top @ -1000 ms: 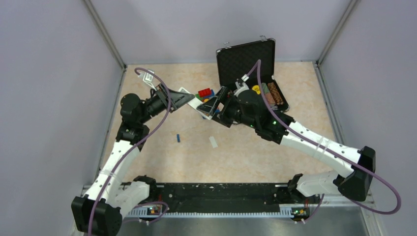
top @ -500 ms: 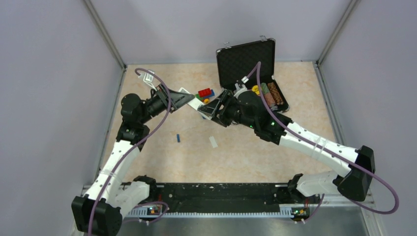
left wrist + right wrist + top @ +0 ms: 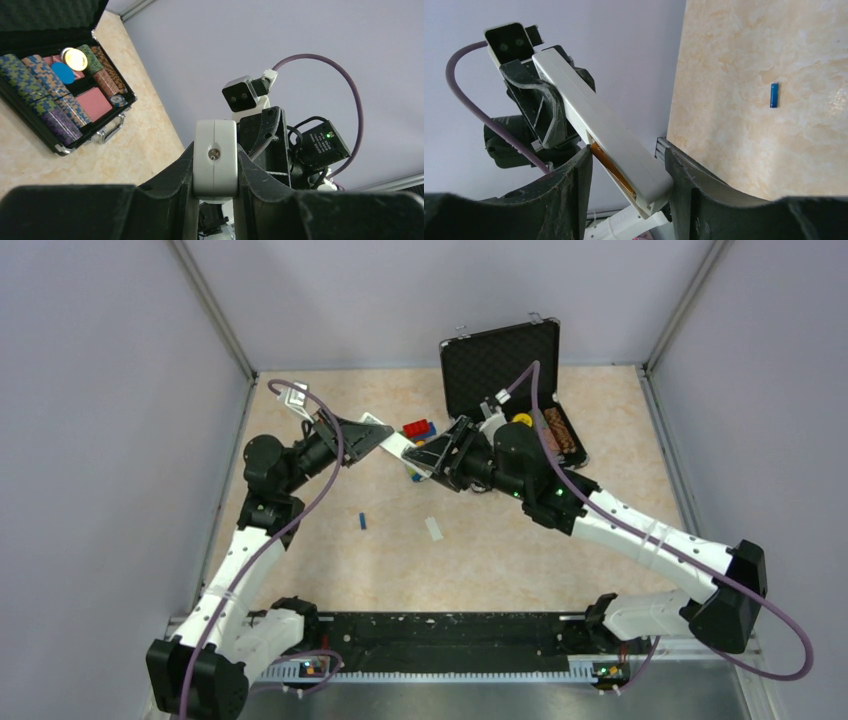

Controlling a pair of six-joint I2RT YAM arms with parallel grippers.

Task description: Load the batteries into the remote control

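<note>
The blue battery (image 3: pixel 362 521) lies alone on the table (image 3: pixel 520 570), left of the middle and well apart from both grippers. The small white cover (image 3: pixel 434 529) lies just right of it.

Farther back, your left gripper (image 3: pixel 380 440) holds the remote (image 3: pixel 589 117) in the air. Its jaws are narrow and pressed on both sides of one end. The remote goes down to the right, and its other end is between the fingers of your right gripper (image 3: pixel 628 165). There the jaws are about half wide. One finger (image 3: pixel 684 195) seems to touch the end of the remote, but you cannot tell if the jaws really clamp it. The orange-brown battery (image 3: pixel 613 170) sits in the open slot on the under side of the remote, just beside the other finger.

Your left arm goes up along the left side, bends, and then points right. Your right arm is bent at the near right and stretches far to the left, so the grippers face each other.

Behind them are toy bricks (image 3: pixel 418 427) and an open case (image 3: pixel 500 365).
</note>
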